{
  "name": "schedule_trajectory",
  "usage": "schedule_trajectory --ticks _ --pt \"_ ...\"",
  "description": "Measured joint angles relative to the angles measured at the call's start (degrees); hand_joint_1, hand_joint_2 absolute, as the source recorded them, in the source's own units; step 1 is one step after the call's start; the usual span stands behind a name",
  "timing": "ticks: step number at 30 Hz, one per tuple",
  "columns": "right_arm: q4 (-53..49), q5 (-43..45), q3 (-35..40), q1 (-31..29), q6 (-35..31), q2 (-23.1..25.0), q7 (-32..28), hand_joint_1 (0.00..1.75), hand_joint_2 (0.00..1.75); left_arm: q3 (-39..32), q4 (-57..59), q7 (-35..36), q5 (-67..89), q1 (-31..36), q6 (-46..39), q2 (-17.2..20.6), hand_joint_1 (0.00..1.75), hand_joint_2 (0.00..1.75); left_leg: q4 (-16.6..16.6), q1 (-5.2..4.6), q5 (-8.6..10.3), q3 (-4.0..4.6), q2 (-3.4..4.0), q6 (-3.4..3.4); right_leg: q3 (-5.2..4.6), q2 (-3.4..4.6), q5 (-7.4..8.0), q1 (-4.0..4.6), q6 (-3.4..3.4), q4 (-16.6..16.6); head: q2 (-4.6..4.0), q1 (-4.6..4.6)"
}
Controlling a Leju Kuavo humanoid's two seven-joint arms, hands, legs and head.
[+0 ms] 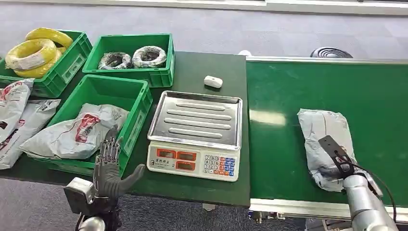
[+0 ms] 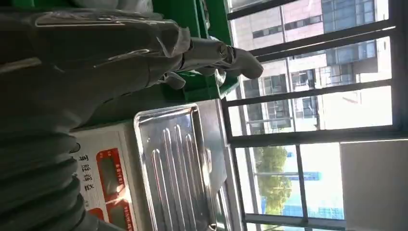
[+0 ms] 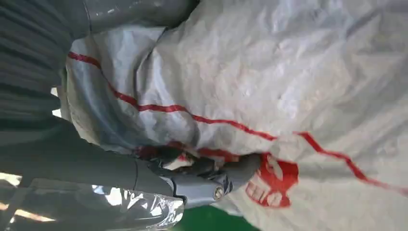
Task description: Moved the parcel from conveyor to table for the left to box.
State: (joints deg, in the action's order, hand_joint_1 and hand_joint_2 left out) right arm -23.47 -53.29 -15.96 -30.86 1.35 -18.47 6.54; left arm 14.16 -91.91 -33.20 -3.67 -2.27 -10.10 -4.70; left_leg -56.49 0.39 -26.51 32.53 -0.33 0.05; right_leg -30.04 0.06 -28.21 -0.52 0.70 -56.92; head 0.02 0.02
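Observation:
A grey plastic parcel [image 1: 321,130] with red print lies on the green conveyor belt [image 1: 298,86], toward its near edge. My right hand [image 1: 337,161] is on the parcel's near end. In the right wrist view the thumb [image 3: 192,178] and fingers close around the crumpled parcel [image 3: 269,82]. My left hand [image 1: 109,166] is raised over the table's front edge with fingers spread and nothing in it, beside the near green box [image 1: 137,103]. That box holds another grey parcel [image 1: 77,132]. The left wrist view has the left hand [image 2: 120,53] beside the scale.
An electronic scale [image 1: 195,120] with a steel tray stands on the dark table [image 1: 202,67] between box and conveyor. Behind are a green bin of yellow coils [image 1: 36,53] and one with grey coils [image 1: 132,57]. More parcels [image 1: 14,115] lie far left. A small white object [image 1: 213,81] sits behind the scale.

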Motion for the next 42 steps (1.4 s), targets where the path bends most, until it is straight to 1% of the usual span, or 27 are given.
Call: schedule_trajectory --ticks 3,9,13,16,19,21,22,24,27,30,32,36,38,39,42 --pt "-0.04 1.18 -0.20 -0.39 -4.80 0.76 0.37 1.75 1.75 -0.11 -1.22 0.28 0.70 -0.91 0.00 -0.07 0.00 1.75 0.00 0.00 0.00 0.01 -0.02 0.00 -0.01 -0.01 0.01 0.00 0.00 0.00 0.00 0.00" --pt "-0.26 2.03 -0.68 -1.51 -5.15 1.20 0.33 1.75 1.75 -0.24 -1.97 0.35 0.85 -1.46 0.00 -0.20 0.00 1.75 0.00 0.01 0.00 0.03 -0.02 0.00 -0.07 0.00 0.00 0.01 0.00 -0.01 0.00 0.02" --pt "-0.28 2.67 -0.96 -1.73 -5.94 1.57 -1.03 1.75 1.75 -0.26 -1.97 0.33 0.85 -1.47 0.00 -0.20 0.00 1.75 0.00 0.01 0.00 0.12 -0.04 0.00 -0.12 -0.01 0.00 0.01 0.00 -0.03 0.00 0.00" --pt "-1.23 4.37 -1.31 -1.84 -10.36 2.23 -5.02 1.75 1.75 -0.26 -1.97 0.11 0.85 -1.53 -0.15 -0.20 0.00 1.75 0.00 0.00 0.00 0.17 -0.08 0.00 -0.14 -0.01 0.01 0.01 0.00 -0.04 0.00 0.00" --pt "-5.28 7.73 -1.46 -1.96 -17.40 3.97 -14.59 1.75 1.75 -0.26 -1.99 -0.63 0.81 -1.61 -0.74 -0.20 0.00 1.75 0.00 0.00 0.01 0.20 -0.04 -0.01 -0.19 0.01 0.01 0.01 -0.01 -0.05 0.00 0.02" --pt "-9.85 9.62 -1.16 -2.00 -18.92 6.06 -19.40 1.75 1.75 -0.26 -2.01 -1.27 0.76 -1.56 -1.25 -0.20 0.00 1.75 0.00 0.01 0.02 0.19 -0.01 -0.01 -0.21 0.03 0.02 0.03 -0.01 -0.06 0.00 0.02" --pt "-13.48 10.36 -0.30 -1.76 -18.92 7.41 -20.33 1.75 1.75 -0.26 -2.01 -1.49 0.76 -1.49 -1.36 -0.20 0.00 1.75 0.00 0.02 0.02 0.18 0.01 -0.01 -0.24 0.05 0.02 0.03 -0.02 -0.07 0.00 -0.02" --pt "-19.75 11.19 2.66 -1.60 -18.92 9.61 -19.35 1.75 1.75 -0.26 -2.03 -1.64 0.76 -1.15 -1.73 -0.26 0.00 1.75 0.00 0.05 0.02 0.15 0.04 -0.02 -0.29 0.07 0.01 0.04 -0.02 -0.07 0.00 -0.07" --pt "-24.33 12.31 5.23 -1.43 -18.92 10.89 -19.37 1.75 1.75 -0.26 -2.21 -1.77 0.83 -1.03 -1.86 -0.33 0.00 1.75 0.00 0.07 0.05 0.20 -0.14 -0.03 -0.25 -0.08 -0.01 0.05 -0.03 -0.07 0.00 0.00" --pt "-28.57 13.44 8.36 -1.29 -17.45 12.39 -23.81 1.75 1.75 -0.53 -2.32 -2.25 1.22 -0.71 -1.66 -0.39 0.00 1.75 0.01 0.05 0.05 0.27 0.02 -0.04 -0.27 0.04 0.01 0.06 -0.04 -0.11 0.00 0.00" --pt "-31.75 11.90 12.35 -1.46 -14.52 13.89 -25.16 1.75 1.75 -1.00 -2.32 -2.32 1.51 0.04 -1.03 -0.48 0.00 1.75 0.01 0.05 0.05 0.25 0.11 -0.04 -0.31 0.16 0.03 0.06 -0.05 -0.11 0.00 0.00" --pt "-33.51 6.51 22.63 -4.13 -7.59 17.44 -22.73 1.75 1.75 -1.75 -2.27 -2.32 1.46 2.05 1.02 -0.50 0.00 1.75 0.01 0.10 0.11 0.21 0.17 -0.11 -0.37 0.19 0.04 0.09 -0.07 -0.12 0.00 0.00" --pt "-33.42 5.86 26.72 -5.32 -6.11 18.84 -22.25 1.75 1.75 -1.95 -2.23 -2.30 1.44 2.83 1.44 -0.54 0.00 1.75 0.01 0.15 0.17 0.22 -0.03 -0.14 -0.37 0.02 0.03 0.12 -0.07 -0.12 0.00 0.00" --pt "-33.38 5.86 28.05 -5.84 -5.61 19.26 -22.21 1.75 1.75 -2.03 -2.23 -2.27 1.44 3.07 1.60 -0.55 0.00 1.75 0.01 0.15 0.18 0.25 -0.12 -0.15 -0.36 -0.07 0.02 0.12 -0.08 -0.13 0.00 0.00" --pt "-32.04 6.12 31.13 -7.41 -3.01 20.26 -22.84 1.75 1.75 -2.47 -2.14 -2.05 1.44 3.64 1.99 -0.66 0.00 1.75 0.01 0.15 0.18 0.30 -0.08 -0.16 -0.36 -0.04 0.02 0.12 -0.08 -0.14 0.00 0.04"
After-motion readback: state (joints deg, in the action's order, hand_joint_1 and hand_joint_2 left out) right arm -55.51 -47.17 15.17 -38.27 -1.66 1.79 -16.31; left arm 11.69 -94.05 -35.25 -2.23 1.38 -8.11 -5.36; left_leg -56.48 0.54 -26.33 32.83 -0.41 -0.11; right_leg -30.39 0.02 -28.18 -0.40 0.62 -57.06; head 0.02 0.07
